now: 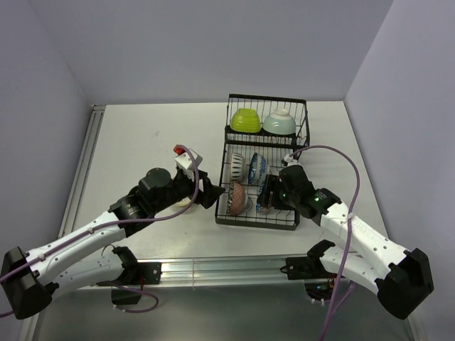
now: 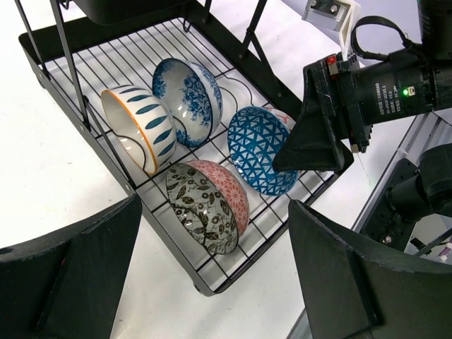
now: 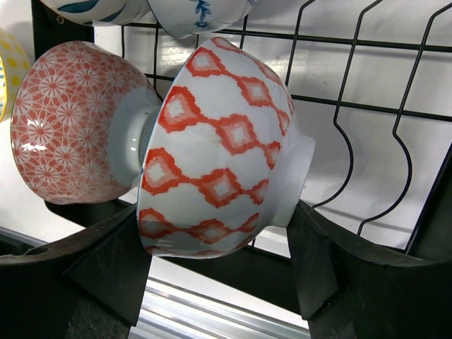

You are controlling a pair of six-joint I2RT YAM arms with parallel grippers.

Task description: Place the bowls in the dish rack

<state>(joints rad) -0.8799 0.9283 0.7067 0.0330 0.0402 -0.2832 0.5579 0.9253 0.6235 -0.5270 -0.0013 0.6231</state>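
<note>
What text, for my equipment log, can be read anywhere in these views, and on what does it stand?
Right arm, black housing: small white print, too small to read.
Right arm's white link: dark marking, blurred.
Red-diamond bowl in the right pincer: pattern only, no lettering.
Dish rack: no text.
Nothing here is legible.

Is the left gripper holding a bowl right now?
No, the left gripper stands wide open just outside the dish rack, with no bowl gripped between its fingers.
</note>
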